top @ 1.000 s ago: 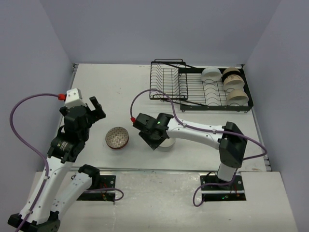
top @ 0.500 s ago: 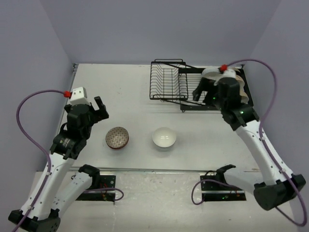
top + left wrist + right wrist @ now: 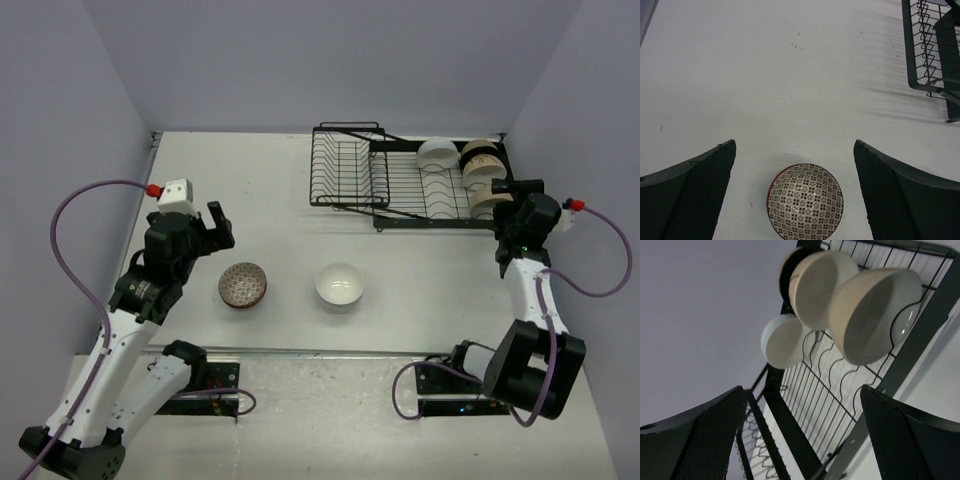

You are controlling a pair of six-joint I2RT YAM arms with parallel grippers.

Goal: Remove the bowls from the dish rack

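your left gripper (image 3: 794,146) is spread wide and holds nothing. just below it, between its fingers (image 3: 695,195) and touching neither, the patterned bowl (image 3: 806,201) sits upright on the table (image 3: 765,75). ahead and to its right is a corner of the rack (image 3: 927,50), well apart. from above, a white bowl (image 3: 340,285) stands on the table to the right of the patterned one, not touching it.

your right gripper (image 3: 802,389) is spread wide too, and empty. it looks up into the wider part of the rack, and no finger touches wire or bowl. ahead of it, bowls stand on edge in the wires. the near bowl (image 3: 875,315), beige, is closest. the second bowl (image 3: 820,287), also beige, is behind it and partly covered. a dark rim (image 3: 788,267) shows past that one. the pale bowl (image 3: 782,342) is further off to the left. seen from above, this gripper sits just outside the right end of the rack, beside the near bowl.
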